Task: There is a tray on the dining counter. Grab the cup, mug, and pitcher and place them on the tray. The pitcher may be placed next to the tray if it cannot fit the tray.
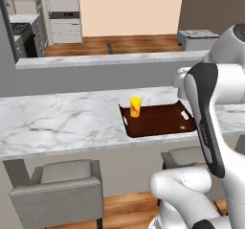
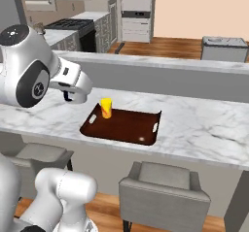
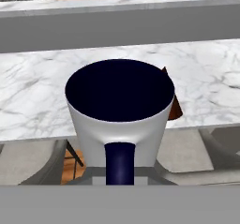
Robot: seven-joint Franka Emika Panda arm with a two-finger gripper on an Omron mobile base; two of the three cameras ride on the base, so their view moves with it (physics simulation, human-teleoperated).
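Mug sits right at the hand camera, held up over the near edge of the counter: dark navy inside, pale grey-white outer wall and rim from this angle, navy handle pointing down toward the camera. Fingertips are hidden behind the mug body, but the mug hangs fixed in front of the hand above the counter edge, so the gripper is clamped on it; in the right base view a dark bit shows under the wrist, too small to make out. Tray lies flat on the marble counter, dark reddish-brown, rectangular, short ends turned up, small white handles on them. In the hand view only 1 brown corner of it peeks out from behind the mug's right side. Cup stands upright on the tray, in the corner at the far side, left end as the left base view has it: yellow, no handle, red mark on its side. Rest of the tray floor is bare apart from a small pale spot near the other end. Hand is held in front of the tray's near long side, above counter level, not touching tray or cup. 2 grey chairs are tucked under the counter's near side.
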